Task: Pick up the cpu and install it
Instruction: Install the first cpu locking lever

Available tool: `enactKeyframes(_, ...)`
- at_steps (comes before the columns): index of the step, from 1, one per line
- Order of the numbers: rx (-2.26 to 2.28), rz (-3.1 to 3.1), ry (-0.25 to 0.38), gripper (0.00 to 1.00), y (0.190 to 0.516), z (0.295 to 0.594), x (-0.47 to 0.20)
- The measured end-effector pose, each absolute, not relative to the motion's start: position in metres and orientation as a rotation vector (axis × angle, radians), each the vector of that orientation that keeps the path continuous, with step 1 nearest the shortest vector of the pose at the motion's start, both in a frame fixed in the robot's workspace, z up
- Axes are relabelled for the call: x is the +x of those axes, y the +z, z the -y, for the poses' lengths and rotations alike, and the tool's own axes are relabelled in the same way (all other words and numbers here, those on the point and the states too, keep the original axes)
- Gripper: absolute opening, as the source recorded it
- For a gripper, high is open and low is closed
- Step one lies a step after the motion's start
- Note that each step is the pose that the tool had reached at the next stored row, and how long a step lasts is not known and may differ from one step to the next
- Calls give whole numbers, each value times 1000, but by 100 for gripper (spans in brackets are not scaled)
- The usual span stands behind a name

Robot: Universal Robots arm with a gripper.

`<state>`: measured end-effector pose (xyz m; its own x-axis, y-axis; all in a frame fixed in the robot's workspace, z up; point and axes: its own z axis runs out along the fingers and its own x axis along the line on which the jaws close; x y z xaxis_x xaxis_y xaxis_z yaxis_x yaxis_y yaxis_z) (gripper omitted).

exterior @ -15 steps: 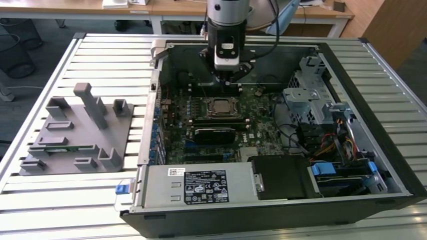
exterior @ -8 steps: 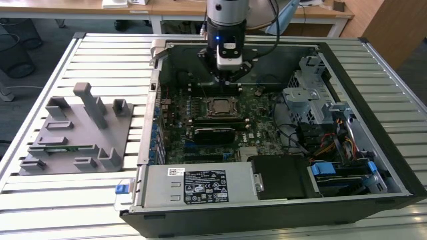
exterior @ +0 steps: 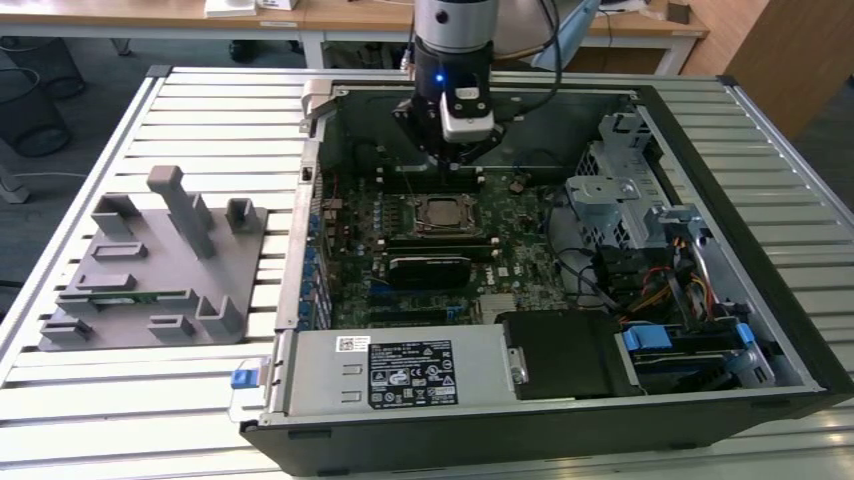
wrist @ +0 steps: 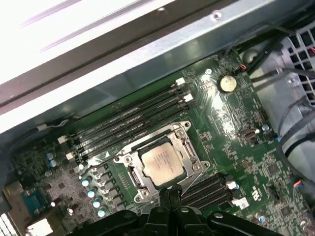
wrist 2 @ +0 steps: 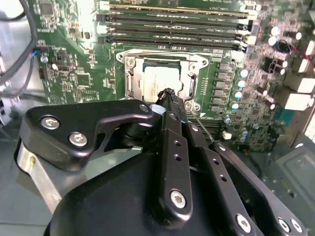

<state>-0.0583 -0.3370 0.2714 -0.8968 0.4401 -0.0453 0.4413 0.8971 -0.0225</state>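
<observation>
The cpu (exterior: pixel 445 213) lies flat in the dark socket frame (exterior: pixel 416 222) on the green motherboard, its silver top facing up. Both wrist views show it seated inside the metal frame (wrist: pixel 129 158), as a pale square cpu (wrist: pixel 162 164) and cpu (wrist 2: pixel 158 82). My gripper (exterior: pixel 454 160) hangs inside the open computer case, above the board and just behind the socket. Its black fingers (wrist 2: pixel 170 128) meet at the tip, shut, with nothing between them. The gripper (wrist 2: pixel 170 93) tip hovers over the chip's edge without touching it.
Rows of memory slots (wrist: pixel 133 115) run on both sides of the socket. Case walls (exterior: pixel 320 130) enclose the board; a drive cage with cables (exterior: pixel 627 210) stands at the exterior view's right. A grey fixture (exterior: pixel 160 265) holding a green memory stick sits outside the case on the slatted table.
</observation>
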Motion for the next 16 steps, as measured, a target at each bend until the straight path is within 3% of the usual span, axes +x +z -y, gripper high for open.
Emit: enactKeyframes(16,444,-3068,-45,11,270,337,-59)
